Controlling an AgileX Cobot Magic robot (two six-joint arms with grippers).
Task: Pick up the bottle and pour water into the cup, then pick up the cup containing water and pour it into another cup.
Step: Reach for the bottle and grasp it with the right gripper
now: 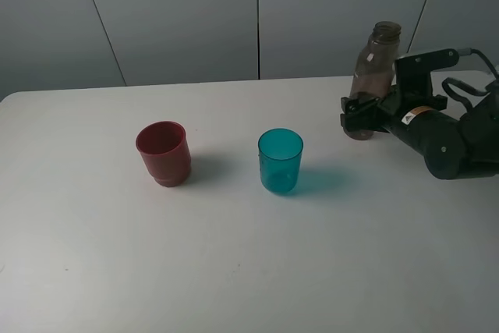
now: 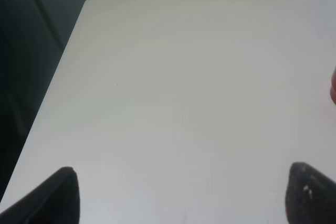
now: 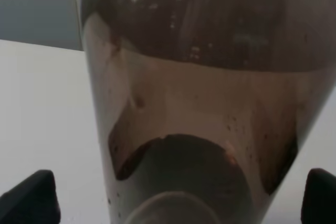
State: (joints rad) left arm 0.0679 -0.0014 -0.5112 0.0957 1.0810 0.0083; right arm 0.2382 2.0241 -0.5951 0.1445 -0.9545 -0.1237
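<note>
Smoky grey-brown translucent plastic bottle [image 1: 375, 68] stands upright at the far right of the white table [image 1: 234, 271], between the spread jaws of the right gripper [image 1: 359, 120]. Left gripper [image 2: 186, 195] gapes open. Translucent teal tumbler [image 1: 280, 161] and dark red cup [image 1: 164, 154] stand mid-table, apart.

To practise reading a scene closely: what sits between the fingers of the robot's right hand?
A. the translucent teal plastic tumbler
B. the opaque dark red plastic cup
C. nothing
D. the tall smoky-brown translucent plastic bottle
D: the right hand brackets the smoky-brown bottle at its lower part; the red cup and teal tumbler stand well clear.
</note>
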